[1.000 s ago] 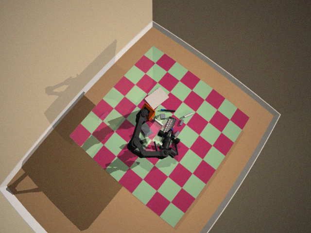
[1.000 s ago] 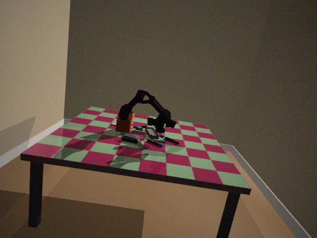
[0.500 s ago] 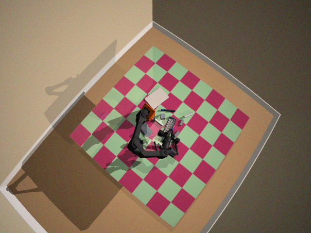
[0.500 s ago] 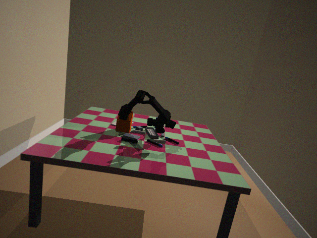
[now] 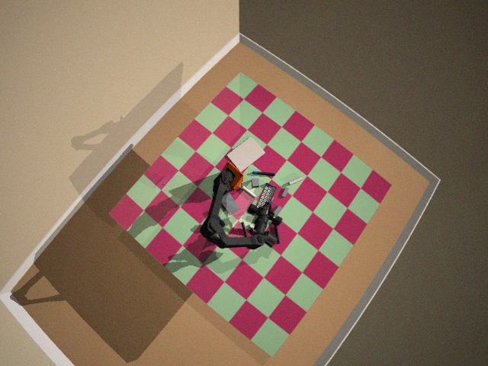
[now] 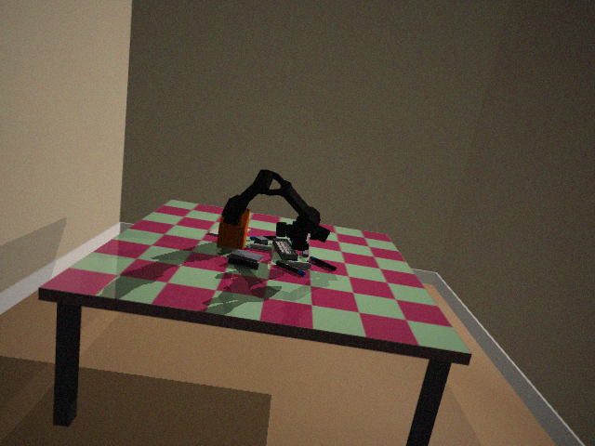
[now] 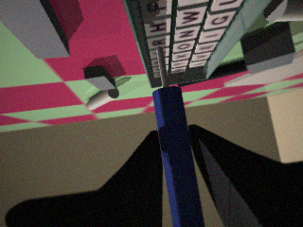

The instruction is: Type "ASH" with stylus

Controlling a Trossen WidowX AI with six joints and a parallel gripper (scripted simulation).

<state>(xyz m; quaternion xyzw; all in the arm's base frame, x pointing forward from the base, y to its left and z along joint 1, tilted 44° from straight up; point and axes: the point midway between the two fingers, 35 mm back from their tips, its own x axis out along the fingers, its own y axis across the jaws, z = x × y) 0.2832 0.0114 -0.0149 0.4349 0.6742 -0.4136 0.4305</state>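
Note:
My gripper [image 5: 269,208] [image 6: 302,241] [image 7: 173,134] is shut on the blue stylus [image 7: 175,161] [image 5: 270,203], whose thin grey tip [image 7: 162,66] points away from me. The dark keyboard [image 5: 265,194] [image 6: 284,248] [image 7: 189,26] with pale lettered keys lies on the checkered table [image 5: 315,236] [image 6: 336,326]. In the wrist view the tip stands over the keyboard's near end, just below the key marked H. I cannot tell whether the tip touches a key.
The arm's orange base block [image 5: 233,174] [image 6: 232,231] stands behind the keyboard. A white pad [image 5: 246,153], a dark pen [image 5: 261,173], a white cylinder [image 5: 295,180] [image 7: 101,98] and small grey blocks [image 5: 255,181] [image 7: 100,76] lie around it.

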